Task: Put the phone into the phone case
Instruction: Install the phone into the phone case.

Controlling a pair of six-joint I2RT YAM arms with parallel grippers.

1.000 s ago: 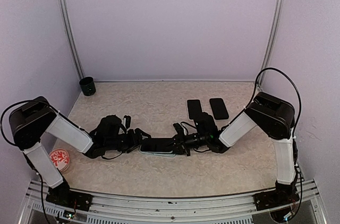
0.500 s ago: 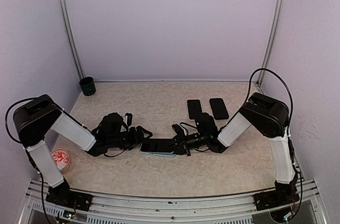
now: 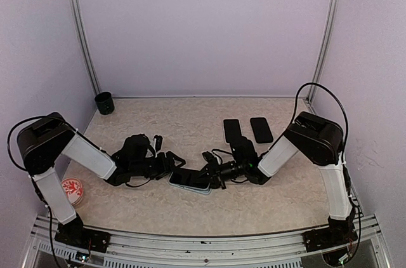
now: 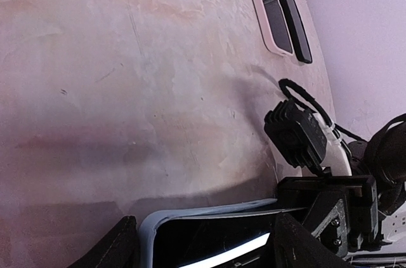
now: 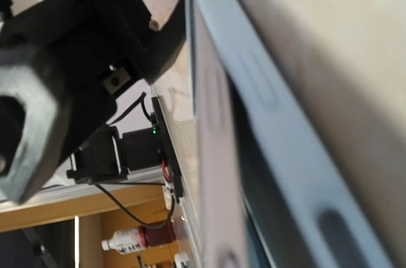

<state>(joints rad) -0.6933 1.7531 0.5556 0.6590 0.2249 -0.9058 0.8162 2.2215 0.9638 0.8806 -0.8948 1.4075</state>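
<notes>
The left gripper has its jaws set wide, and the near end of the phone case fills the gap between them. One of its fingers lies close by the near end of the case. At the case's other end sits the right gripper, so close that its wrist view shows the pale blue rim large. How far its jaws stand apart cannot be told.

The dark phone lies tilted, partly out of that rim, and a bright glint crosses its face in the left wrist view. It is not pressed fully home. From above, the case lies on the marbled table midway between the two arms, its long axis slightly askew.

Beyond the case, toward the back wall and over its right end, two dark slabs lie side by side and well apart from it. Far to the case's left, in the back corner, stands a small black cup. A red-and-white round item rests well to the left of the case, under the left arm's elbow.
</notes>
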